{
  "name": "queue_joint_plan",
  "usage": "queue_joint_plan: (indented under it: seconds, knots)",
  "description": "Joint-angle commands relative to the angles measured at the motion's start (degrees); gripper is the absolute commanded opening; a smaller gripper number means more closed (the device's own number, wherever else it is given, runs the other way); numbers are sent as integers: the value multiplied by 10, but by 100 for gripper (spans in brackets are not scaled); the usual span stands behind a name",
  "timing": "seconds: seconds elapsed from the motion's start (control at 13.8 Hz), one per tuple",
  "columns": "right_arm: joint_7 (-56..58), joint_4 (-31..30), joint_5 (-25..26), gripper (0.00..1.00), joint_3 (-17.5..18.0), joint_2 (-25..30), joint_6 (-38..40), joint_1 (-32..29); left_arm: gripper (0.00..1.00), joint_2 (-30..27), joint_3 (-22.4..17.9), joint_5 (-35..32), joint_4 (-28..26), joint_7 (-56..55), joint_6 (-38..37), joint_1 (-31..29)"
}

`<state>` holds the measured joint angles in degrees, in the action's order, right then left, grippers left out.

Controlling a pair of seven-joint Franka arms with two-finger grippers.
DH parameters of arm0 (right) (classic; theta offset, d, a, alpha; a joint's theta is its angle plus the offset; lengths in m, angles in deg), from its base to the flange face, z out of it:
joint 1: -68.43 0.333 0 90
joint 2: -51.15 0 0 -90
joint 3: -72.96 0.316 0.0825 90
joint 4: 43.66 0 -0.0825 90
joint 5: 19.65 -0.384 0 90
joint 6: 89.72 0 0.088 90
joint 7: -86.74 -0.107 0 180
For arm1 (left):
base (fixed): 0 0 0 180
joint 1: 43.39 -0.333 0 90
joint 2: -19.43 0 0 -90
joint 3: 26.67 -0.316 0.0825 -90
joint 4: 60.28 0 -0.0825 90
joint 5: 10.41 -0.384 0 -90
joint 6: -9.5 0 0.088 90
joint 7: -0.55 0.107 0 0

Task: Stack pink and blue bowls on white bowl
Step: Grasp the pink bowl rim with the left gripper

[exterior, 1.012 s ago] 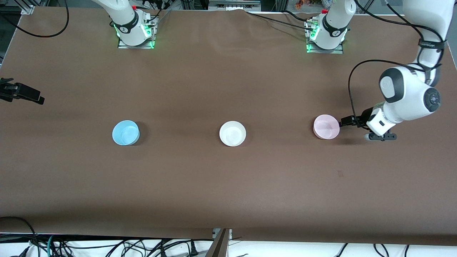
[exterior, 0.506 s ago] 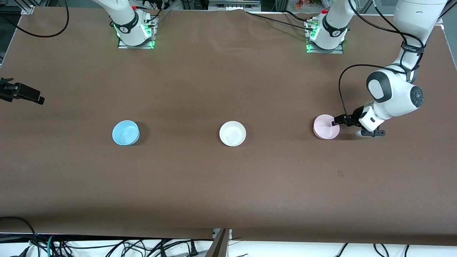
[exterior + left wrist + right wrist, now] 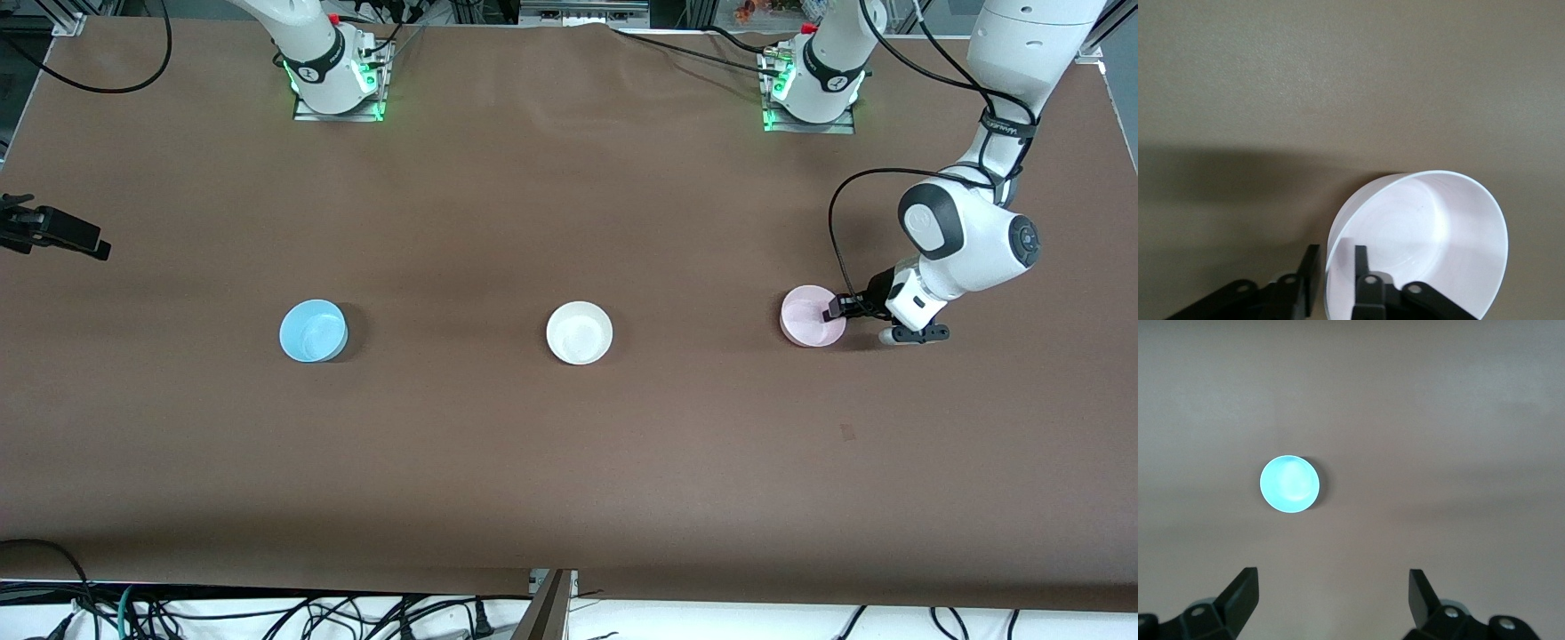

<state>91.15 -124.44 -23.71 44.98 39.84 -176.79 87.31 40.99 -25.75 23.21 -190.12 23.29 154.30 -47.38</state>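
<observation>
A brown cloth-covered surface [image 3: 569,462] fills the scene, with cables hanging along its near edge and the two arm bases standing along its far edge. Three bowls sit in a row across it, well apart from one another: a small round glossy pale pink plastic bowl [image 3: 812,316] toward the left arm's end, a same-sized glossy white plastic bowl [image 3: 580,332] in the middle, and a glossy light sky blue plastic bowl [image 3: 313,331] toward the right arm's end.

The left end effector [image 3: 1334,268] is down at the pink bowl, its fingers narrowly parted and straddling the rim, one inside the wall and one outside; it does not look clamped yet. To do this step well, I judge the fingers should close squarely on the thin wall, deep enough that the bowl does not pivot, then lift straight up before carrying it over the white bowl. The glossy plastic is likely slippery, so a firm pinch matters.

The pink bowl is upright, empty and plain, its interior catching a soft sheen.

The right end effector [image 3: 1333,592] waits with its fingers wide apart and holding nothing, high over the surface, with the blue bowl in its view.
</observation>
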Motion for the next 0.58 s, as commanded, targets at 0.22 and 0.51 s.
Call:
queue_joint_plan:
  seconds: [0.22,0.51]
  knots:
    - [-6,15,-10,99,0,-6,12,-4,0,-2,1,19,67,-23,-54,3]
    - [-6,15,-10,99,0,-6,12,-4,0,-1,42,11,129,-139,-79,33]
